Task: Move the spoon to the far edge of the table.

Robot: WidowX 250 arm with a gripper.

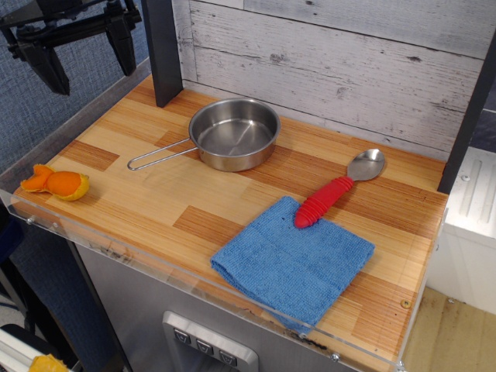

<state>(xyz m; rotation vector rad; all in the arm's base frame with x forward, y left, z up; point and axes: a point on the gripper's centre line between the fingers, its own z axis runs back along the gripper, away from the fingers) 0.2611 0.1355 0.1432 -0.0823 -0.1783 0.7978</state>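
You see a spoon (339, 188) with a shiny metal bowl and ribbed matt red handle, at the right on the smooth striped wood table (155, 209). The steel pan (234, 133) looks brushed, the blue cloth (293, 262) nubby, and the clear rim (116, 246) glossy acrylic.

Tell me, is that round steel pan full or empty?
Empty: the round steel pan sits upright, and its bare shiny bottom shows with nothing inside.

No legible text or labels
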